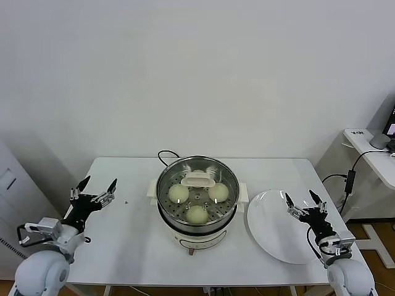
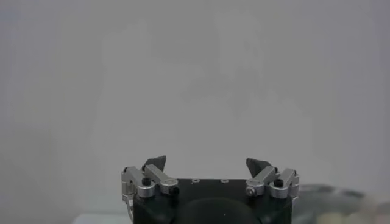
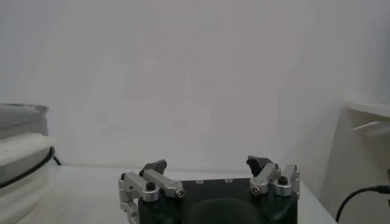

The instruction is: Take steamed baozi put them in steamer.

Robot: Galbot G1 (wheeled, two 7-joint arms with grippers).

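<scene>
The steamer (image 1: 165, 217), a shiny steel pot on a white base, stands mid-table. Three cream-white baozi show inside it: one on the left (image 1: 178, 193), one on the right (image 1: 218, 192) and one at the front (image 1: 197, 214). A fourth is not clearly seen behind a white handle (image 1: 199, 179) that lies across the pot's top. My left gripper (image 1: 94, 194) is open and empty above the table's left part, apart from the steamer; it also shows in the left wrist view (image 2: 207, 164). My right gripper (image 1: 304, 205) is open and empty over the white plate's far edge; it also shows in the right wrist view (image 3: 207, 163).
A flat white plate (image 1: 274, 237), with nothing on it, lies right of the steamer near the table's front right. A black cord (image 1: 165, 155) runs behind the pot. The steamer's side shows at the edge of the right wrist view (image 3: 21, 152). A side desk (image 1: 370, 151) stands far right.
</scene>
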